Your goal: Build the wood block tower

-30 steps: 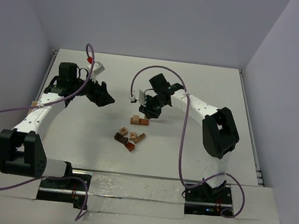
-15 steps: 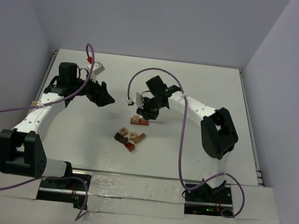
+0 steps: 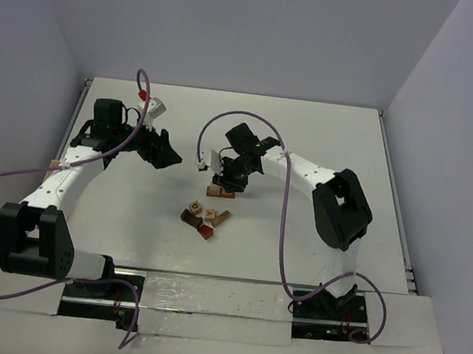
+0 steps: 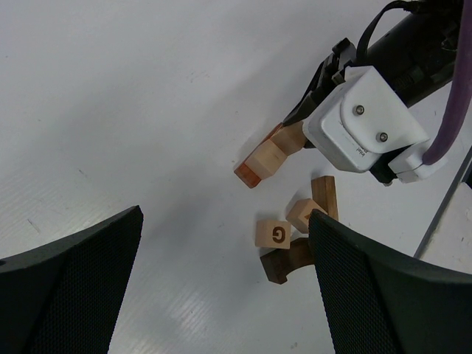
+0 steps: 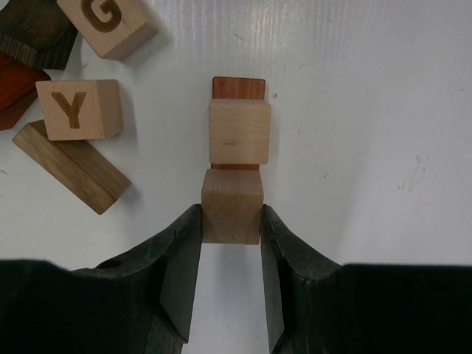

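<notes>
While the right fingers (image 5: pixel 183 254) clamp a tan block (image 5: pixel 232 206), the left fingers (image 4: pixel 81 273) stand wide apart and hold nothing.
So far the wood block tower is a reddish-brown slab (image 5: pixel 238 87) lying flat on the white counter (image 5: pixel 354 110), with a second tan block (image 5: pixel 240 131) sitting on top of it. The gripped block is at the slab's end nearest the right wrist, and a sliver of slab shows between the two tan blocks. Beside the slab, toward the arm bases, lie loose blocks: a tan cube marked G (image 5: pixel 107 22), a tan cube marked Y (image 5: pixel 77 109), a brown cuboid (image 5: pixel 70 168), a dark brown piece (image 5: pixel 29 40) and a red piece (image 5: pixel 15 88). The left fingers hover well to the left of the slab.
</notes>
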Robot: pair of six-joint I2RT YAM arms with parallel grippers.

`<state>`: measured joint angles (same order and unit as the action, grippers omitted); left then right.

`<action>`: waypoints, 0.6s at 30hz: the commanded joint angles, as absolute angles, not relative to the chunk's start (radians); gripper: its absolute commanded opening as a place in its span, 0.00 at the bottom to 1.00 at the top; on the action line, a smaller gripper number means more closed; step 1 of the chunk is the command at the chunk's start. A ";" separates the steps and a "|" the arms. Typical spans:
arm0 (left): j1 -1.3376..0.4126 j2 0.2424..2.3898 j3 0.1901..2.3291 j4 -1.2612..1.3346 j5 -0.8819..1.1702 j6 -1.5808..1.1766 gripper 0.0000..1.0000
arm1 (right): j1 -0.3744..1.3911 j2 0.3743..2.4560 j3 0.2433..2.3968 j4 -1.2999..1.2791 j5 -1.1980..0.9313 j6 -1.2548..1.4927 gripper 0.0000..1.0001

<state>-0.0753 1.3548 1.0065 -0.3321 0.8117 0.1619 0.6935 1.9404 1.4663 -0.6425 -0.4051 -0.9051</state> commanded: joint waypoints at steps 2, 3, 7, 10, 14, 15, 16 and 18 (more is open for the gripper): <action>-0.069 1.360 1.052 -0.307 0.844 0.161 0.99 | 0.709 1.966 1.511 -0.618 -0.401 -0.888 0.18; -0.069 1.361 1.052 -0.307 0.844 0.161 0.99 | 0.709 1.967 1.511 -0.618 -0.400 -0.887 0.18; -0.069 1.361 1.052 -0.308 0.844 0.161 0.99 | 0.712 1.982 1.522 -0.620 -0.399 -0.877 0.19; -0.069 1.361 1.052 -0.310 0.845 0.162 0.99 | 0.712 1.987 1.527 -0.619 -0.399 -0.874 0.19; -0.069 1.360 1.052 -0.311 0.844 0.164 0.99 | 0.712 1.995 1.536 -0.620 -0.399 -0.867 0.20; -0.069 1.360 1.052 -0.310 0.844 0.163 0.99 | 0.712 1.997 1.538 -0.619 -0.399 -0.867 0.20; -0.069 1.362 1.052 -0.310 0.844 0.164 0.99 | 0.712 1.997 1.539 -0.619 -0.399 -0.867 0.20; -0.069 1.362 1.051 -0.309 0.846 0.162 0.99 | 0.712 1.999 1.540 -0.619 -0.399 -0.867 0.20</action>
<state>-0.0753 1.3575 1.0069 -0.3321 0.8180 0.1619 0.7025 1.9882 1.4937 -0.6383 -0.4000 -0.8787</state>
